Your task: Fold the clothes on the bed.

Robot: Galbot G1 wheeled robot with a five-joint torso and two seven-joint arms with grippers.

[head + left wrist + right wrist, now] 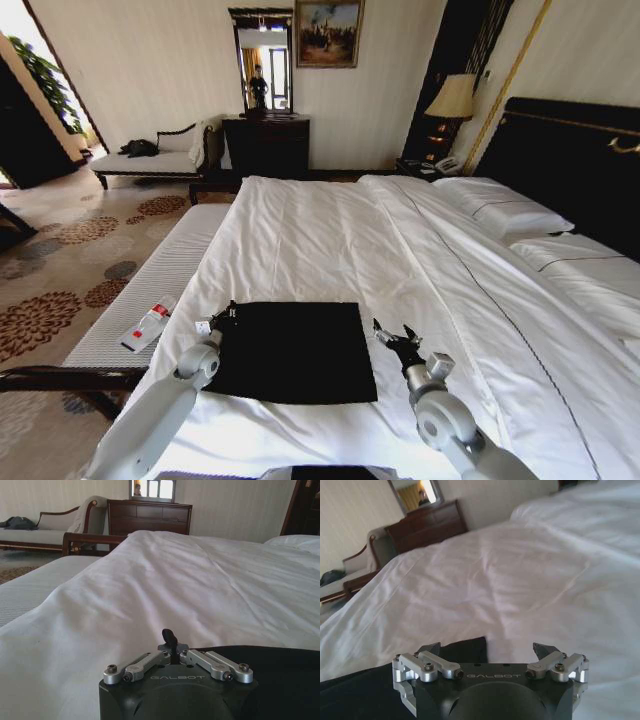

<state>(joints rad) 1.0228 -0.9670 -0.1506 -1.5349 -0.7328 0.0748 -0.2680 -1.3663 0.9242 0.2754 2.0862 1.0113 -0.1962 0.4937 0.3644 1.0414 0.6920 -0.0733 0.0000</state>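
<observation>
Black cloth [293, 351] lying flat on the white bed [330, 240], already squared into a neat rectangle near the foot edge, close enough for both arms to reach. Left tool [222, 318] parked right at the cloth's far left corner, fingers pinched together with the cloth between them, seen in the left wrist view [171, 642] as one dark tip closed to a point just beside the black edge. Right tool [397, 335] hovering just off the cloth's right edge over bare sheet, fingers spread wide and holding nothing; wide gap plain in the right wrist view [487, 652], cloth corner [465, 647] sitting just ahead on the left side. One tool at each side looks like symmetric placement for a two-handed fold. A clear plastic item [148, 325] resting on the padded bench [150, 290] alongside, clear of the work.
</observation>
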